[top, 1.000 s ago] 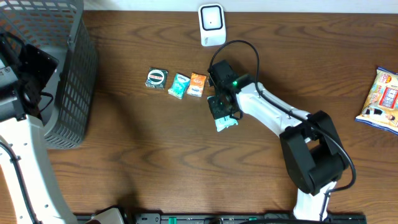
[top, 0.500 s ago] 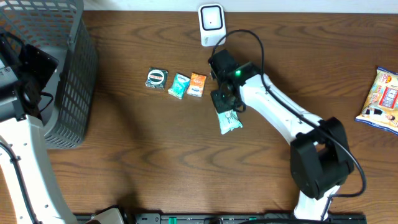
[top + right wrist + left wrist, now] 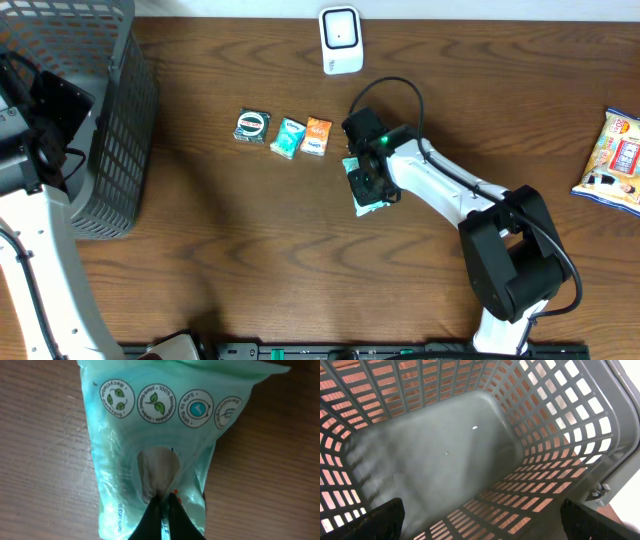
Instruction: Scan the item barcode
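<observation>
Brown worktop (image 3: pixel 250 230): right end effector (image 3: pixel 162 510), clamped on teal packet (image 3: pixel 150 445), has pulled back from scanner (image 3: pixel 340 40); packet now near small packets (image 3: pixel 288 135), so prob. needs another pass. Left end effector (image 3: pixel 482 520) wide apart at basket (image 3: pixel 560 420).

Overhead illumination was even and diffuse; the wooden table (image 3: pixel 250 230) carried only soft, broad shadows toward its left side and no hard glare. In the left wrist view the basket (image 3: pixel 560 435) lattice was sharp, while its floor looked hazy and smeared at the left — low contrast. In the right wrist view the mint-green packet (image 3: pixel 150 425) was brightly lit, its printed icons legible, with a faint sheen on the film; the right gripper (image 3: pixel 161 501) at the bottom edge was dark and slightly soft.
</observation>
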